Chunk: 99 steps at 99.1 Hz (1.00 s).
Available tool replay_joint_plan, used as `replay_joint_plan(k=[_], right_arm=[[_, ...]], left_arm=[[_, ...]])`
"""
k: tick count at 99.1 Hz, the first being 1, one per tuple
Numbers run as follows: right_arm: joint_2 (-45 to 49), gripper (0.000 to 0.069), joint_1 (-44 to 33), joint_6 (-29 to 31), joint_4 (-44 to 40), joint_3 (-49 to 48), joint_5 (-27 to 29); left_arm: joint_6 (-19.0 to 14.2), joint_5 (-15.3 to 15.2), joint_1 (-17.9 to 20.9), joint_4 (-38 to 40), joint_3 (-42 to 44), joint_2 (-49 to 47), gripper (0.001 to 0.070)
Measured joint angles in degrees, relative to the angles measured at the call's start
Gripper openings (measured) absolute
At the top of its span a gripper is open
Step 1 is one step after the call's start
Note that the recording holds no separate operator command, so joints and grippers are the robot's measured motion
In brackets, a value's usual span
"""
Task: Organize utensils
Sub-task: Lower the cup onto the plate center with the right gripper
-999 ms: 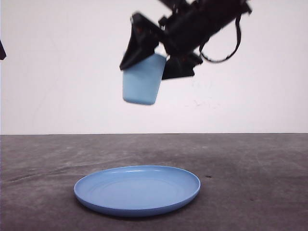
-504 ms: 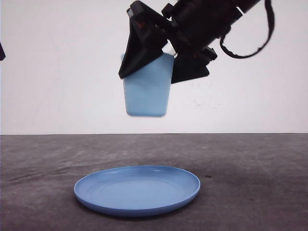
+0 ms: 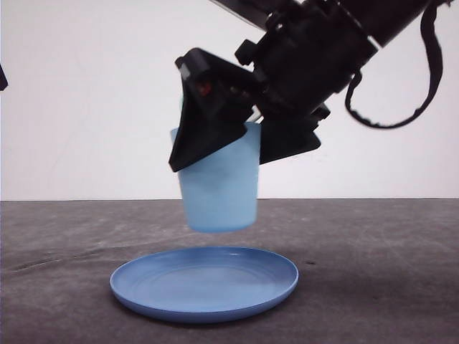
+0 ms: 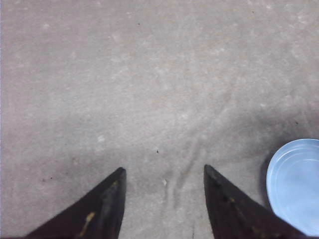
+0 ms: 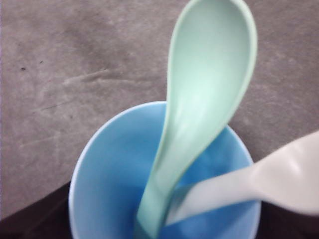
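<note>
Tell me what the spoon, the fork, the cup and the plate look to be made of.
Spoon: likely plastic, pale mint, smooth with a soft sheen. Fork: likely plastic, opaque white, satin; its tines are out of frame. Cup: probably plastic, light blue, thin-walled, matte. Plate: same light blue, likely plastic, with a faint gloss at the rim.

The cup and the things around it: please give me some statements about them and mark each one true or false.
1. The right gripper holds the light blue cup above the plate. True.
2. The cup stands on the plate. False: it hangs in the air, not touching it.
3. The mint-green spoon and the white fork are inside the cup. True.
4. The left gripper holds the fork. False: it is open and empty over the table.
</note>
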Motion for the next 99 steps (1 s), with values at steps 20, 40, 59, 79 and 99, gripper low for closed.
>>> replay_joint_plan(k=[20, 40, 59, 79, 99], right_arm=[[4.31, 0.0492, 0.87, 0.02, 3.17, -1.16, 0.02], [6.75, 0.0492, 1.27, 0.02, 5.73, -1.16, 0.02], [7.21, 0.0492, 1.38, 0.07, 6.08, -1.16, 0.02], [7.21, 0.0492, 1.42, 0.11, 5.75, -1.16, 0.02], [7.21, 0.0511, 1.42, 0.44, 5.7, -1.16, -0.02]], left_arm=[[0.0, 0.0, -0.02, -0.02, 0.0, 0.0, 0.0295], [0.0, 0.0, -0.02, -0.02, 0.0, 0.0, 0.0295], [0.0, 0.0, -0.02, -0.02, 0.0, 0.0, 0.0295], [0.0, 0.0, -0.02, -0.02, 0.0, 0.0, 0.0295], [0.0, 0.0, -0.02, -0.02, 0.0, 0.0, 0.0295]])
